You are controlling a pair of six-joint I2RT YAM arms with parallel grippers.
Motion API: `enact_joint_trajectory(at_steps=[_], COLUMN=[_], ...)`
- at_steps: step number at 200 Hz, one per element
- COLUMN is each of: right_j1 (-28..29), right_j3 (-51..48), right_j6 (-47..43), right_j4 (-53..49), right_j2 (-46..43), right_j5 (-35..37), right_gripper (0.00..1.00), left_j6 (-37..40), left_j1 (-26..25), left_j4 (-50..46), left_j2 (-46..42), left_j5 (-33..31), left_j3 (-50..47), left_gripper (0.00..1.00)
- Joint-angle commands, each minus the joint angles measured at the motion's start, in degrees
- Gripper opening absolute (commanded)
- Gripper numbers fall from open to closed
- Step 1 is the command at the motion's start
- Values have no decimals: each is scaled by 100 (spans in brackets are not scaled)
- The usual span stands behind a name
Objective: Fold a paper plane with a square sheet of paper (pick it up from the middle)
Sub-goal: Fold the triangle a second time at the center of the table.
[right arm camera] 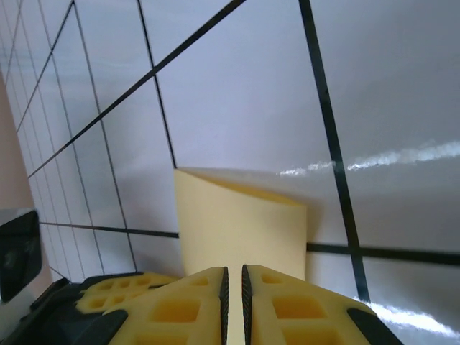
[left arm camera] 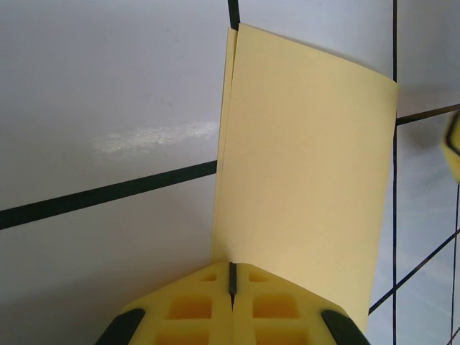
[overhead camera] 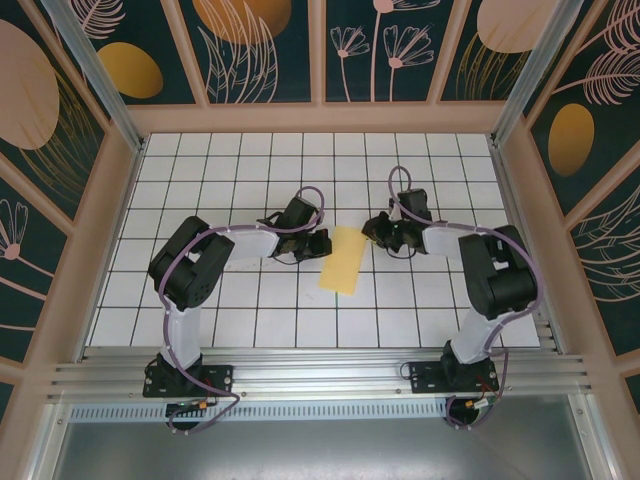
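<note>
Left claw (left arm camera: 231,269) pins, right claw (right arm camera: 233,272) part open
Shut, the left rests on the half-folded square sheet of paper (overhead camera: 342,260) at bench (overhead camera: 250,300) centre, likely steadying it; the right is near its raised edge.

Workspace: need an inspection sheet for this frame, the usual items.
surface: white grid table with black lines and some glare patches.
job's things: yellow square sheet of paper, folded in half, between the two grippers; not a plane shape yet.
clutter: nothing seen.
grippers: left gripper shut, tips at the sheet's edge, grip unclear; right gripper part open, near the sheet's raised edge.
cables: purple cables loop at both wrists, off the sheet.
surroundings: leaf-print wall panels; aluminium rail at the near edge.
</note>
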Motion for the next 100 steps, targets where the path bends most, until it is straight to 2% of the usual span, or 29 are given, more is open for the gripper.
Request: enact_joint_trajectory(at_steps=[1,51,86,100], right_j1=[-50,-120,-123,-105], right_j3=[280,504,506,450], right_j6=[-248,-446,-559,-553], right_j4=[68,-376,-402,-430], right_j2=[367,751,69,-274], right_j5=[-154,121,-126,-103], right_gripper=[16,16,20,24], left_j6=[-36,-40,-106,-172], left_j1=[-17,-15,-17,-17], left_j4=[-625,-620,-538,-449], left_j2=[225,196,-170,-453], left_j5=[-166,-92,-23,-39], left_j3=[-40,-31,-86,-153], left_gripper=[0,0,0,5])
